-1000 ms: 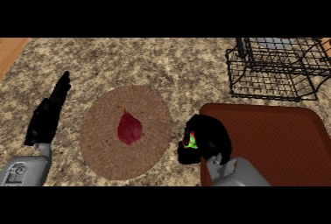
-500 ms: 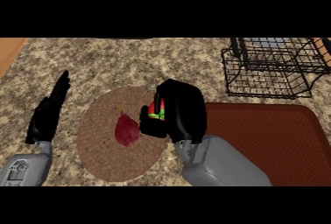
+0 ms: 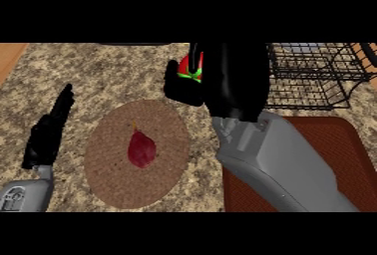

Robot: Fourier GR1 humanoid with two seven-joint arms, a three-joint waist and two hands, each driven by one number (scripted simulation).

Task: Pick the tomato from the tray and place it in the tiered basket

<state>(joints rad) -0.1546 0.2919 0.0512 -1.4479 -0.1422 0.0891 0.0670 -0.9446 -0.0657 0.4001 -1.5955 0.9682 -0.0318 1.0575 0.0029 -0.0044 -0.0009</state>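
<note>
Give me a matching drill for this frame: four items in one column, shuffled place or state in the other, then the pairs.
Items:
1. tomato
2. right hand
3. left hand
4. tiered basket

Place or state:
A. open, fingers straight, at the view's left
B. black wire, at the far right of the counter
C. red with green top, held in a hand
D. curled round the tomato, raised left of the basket

Pairs: 1-C, 2-D, 3-A, 4-B

Light even, moderately bright, source direction not discernible. No glare on speckled counter. Cast shadows faint: none clear under round mat or wire basket. Right hand reads as near-solid black, surface detail lost; left hand likewise dark. Grey forearm shows soft shading. Edges slightly soft throughout; no visible edge distortion.
</note>
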